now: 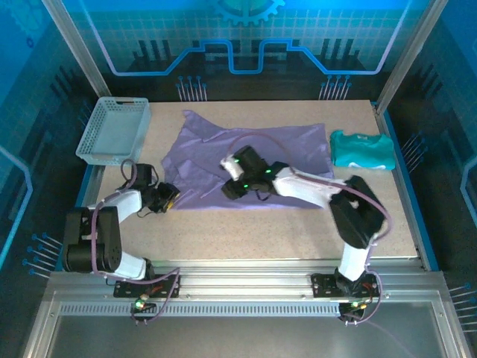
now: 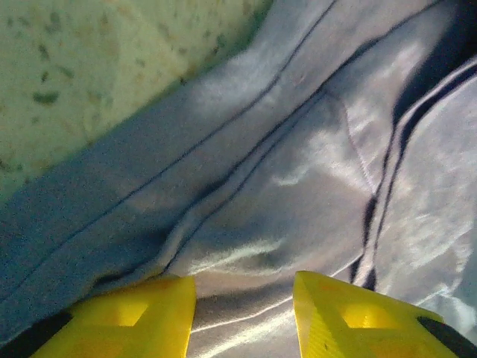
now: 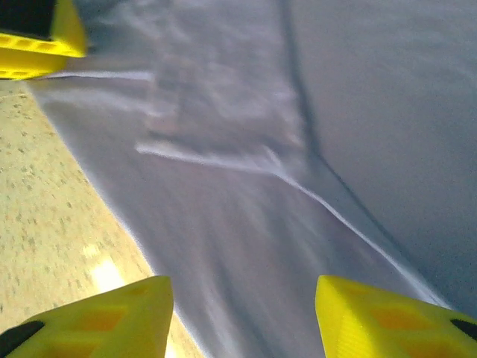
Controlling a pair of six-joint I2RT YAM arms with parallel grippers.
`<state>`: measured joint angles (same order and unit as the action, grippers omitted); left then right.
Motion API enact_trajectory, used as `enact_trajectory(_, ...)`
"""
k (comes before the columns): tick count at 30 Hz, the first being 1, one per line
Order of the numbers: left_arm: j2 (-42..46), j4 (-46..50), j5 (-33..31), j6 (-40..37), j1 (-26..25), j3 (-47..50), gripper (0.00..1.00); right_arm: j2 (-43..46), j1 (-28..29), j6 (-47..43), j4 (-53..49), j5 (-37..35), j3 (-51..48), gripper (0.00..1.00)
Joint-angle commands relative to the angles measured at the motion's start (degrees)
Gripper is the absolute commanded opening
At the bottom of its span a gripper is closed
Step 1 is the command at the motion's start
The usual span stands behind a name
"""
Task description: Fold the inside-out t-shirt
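Note:
The inside-out t-shirt is lavender-purple and lies spread, with some wrinkles, across the middle of the table. My left gripper is at the shirt's near-left corner. Its yellow fingers stand apart over a seamed fold of the cloth, and cloth lies in the gap of that gripper. My right gripper hovers over the shirt's near edge, a little to the right of the left one. It is open above flat cloth, and the left gripper's finger shows at the upper left.
A grey mesh basket stands at the back left. A folded teal garment lies at the back right beside the shirt. Bare speckled table runs along the near side in front of the shirt.

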<state>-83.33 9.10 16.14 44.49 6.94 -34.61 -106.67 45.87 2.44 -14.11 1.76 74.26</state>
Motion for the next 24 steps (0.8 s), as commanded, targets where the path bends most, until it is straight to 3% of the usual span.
enact_trajectory(1, -0.8, -3.1, 2.1, -0.6, 1.8, 1.2, 0.41, -7.4, 3.4, -6.2, -2.2, 0.7, 8.3, 0.54)
enact_trajectory(8, -0.5, -3.4, 3.2, -0.9, 2.3, 2.4, 0.41, -20.3, 6.1, -10.1, -9.3, -2.4, 21.9, 0.54)
enact_trajectory(16, -0.5, -3.7, 3.5, -0.9, 2.4, 2.9, 0.41, -25.3, 6.1, -11.1, -12.2, -2.9, 27.3, 0.49)
enact_trajectory(21, -0.9, -3.8, 3.4, -1.0, 2.4, 3.1, 0.41, -25.8, 5.5, -8.9, -11.6, -2.9, 28.4, 0.20)
enact_trajectory(24, -0.9, -3.9, 3.2, -1.1, 2.4, 3.3, 0.41, -24.8, 4.6, -6.9, -10.8, -2.1, 28.1, 0.11)
